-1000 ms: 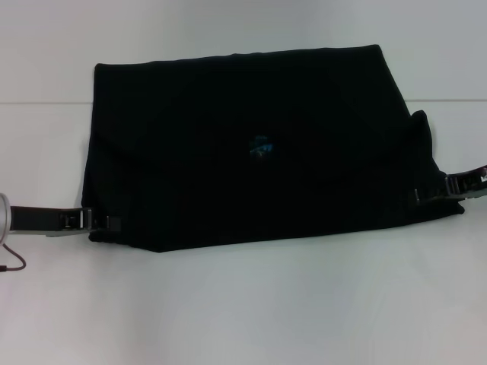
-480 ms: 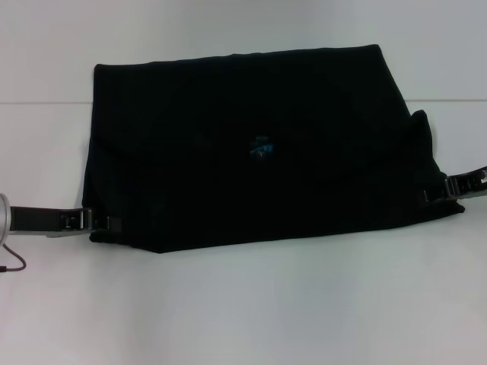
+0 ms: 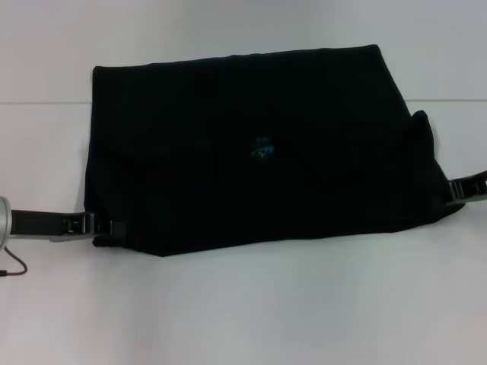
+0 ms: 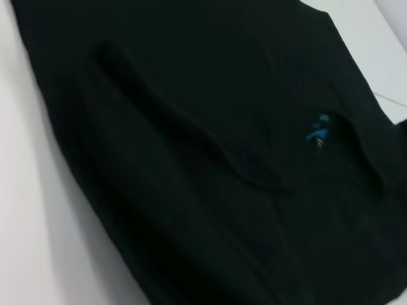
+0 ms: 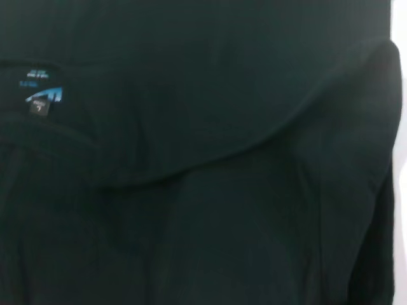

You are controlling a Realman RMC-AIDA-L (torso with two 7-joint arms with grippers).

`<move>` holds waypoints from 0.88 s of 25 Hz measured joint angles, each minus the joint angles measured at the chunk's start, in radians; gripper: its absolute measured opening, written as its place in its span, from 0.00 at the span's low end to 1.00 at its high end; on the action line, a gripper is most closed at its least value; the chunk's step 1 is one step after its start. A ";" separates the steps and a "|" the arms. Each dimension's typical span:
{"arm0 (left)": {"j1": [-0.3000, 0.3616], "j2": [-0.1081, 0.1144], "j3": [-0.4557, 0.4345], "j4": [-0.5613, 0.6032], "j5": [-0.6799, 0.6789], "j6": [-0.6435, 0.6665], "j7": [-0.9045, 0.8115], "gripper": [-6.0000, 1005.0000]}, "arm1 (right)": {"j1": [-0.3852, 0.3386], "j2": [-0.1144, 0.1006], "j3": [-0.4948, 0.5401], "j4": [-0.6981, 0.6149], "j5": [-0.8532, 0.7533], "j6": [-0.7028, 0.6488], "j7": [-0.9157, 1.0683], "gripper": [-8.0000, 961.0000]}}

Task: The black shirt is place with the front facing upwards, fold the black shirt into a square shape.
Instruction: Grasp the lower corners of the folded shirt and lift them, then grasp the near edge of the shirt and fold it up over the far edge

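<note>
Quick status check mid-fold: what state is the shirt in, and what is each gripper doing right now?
Black cloth T-shirt: lying flat on the white table, folded over into a wide block, small blue neck label showing at its centre, not yet a square.
Left gripper: low at the shirt's near left corner.
Right gripper: low at the shirt's right edge.

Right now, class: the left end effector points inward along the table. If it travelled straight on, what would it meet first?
The left end effector already sits at the black shirt, at its near left corner. Going straight on, it would probably push into that folded cloth edge first.
</note>
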 joint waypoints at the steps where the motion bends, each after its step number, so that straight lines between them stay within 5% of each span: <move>1: 0.000 0.002 -0.001 0.000 0.000 0.020 0.001 0.08 | -0.001 -0.005 0.002 -0.002 0.000 -0.023 -0.004 0.27; 8: 0.003 0.047 0.002 -0.002 0.014 0.263 0.005 0.09 | -0.059 -0.037 0.003 -0.104 -0.001 -0.292 -0.054 0.09; 10: 0.007 0.056 0.003 -0.002 0.048 0.350 0.006 0.09 | -0.092 -0.045 -0.001 -0.119 -0.030 -0.463 -0.129 0.05; 15: 0.024 0.061 -0.006 0.004 0.156 0.538 0.004 0.10 | -0.137 -0.022 -0.002 -0.120 -0.103 -0.614 -0.239 0.05; 22: 0.028 0.061 -0.057 0.005 0.158 0.578 0.004 0.10 | -0.158 -0.006 0.065 -0.106 -0.081 -0.637 -0.298 0.05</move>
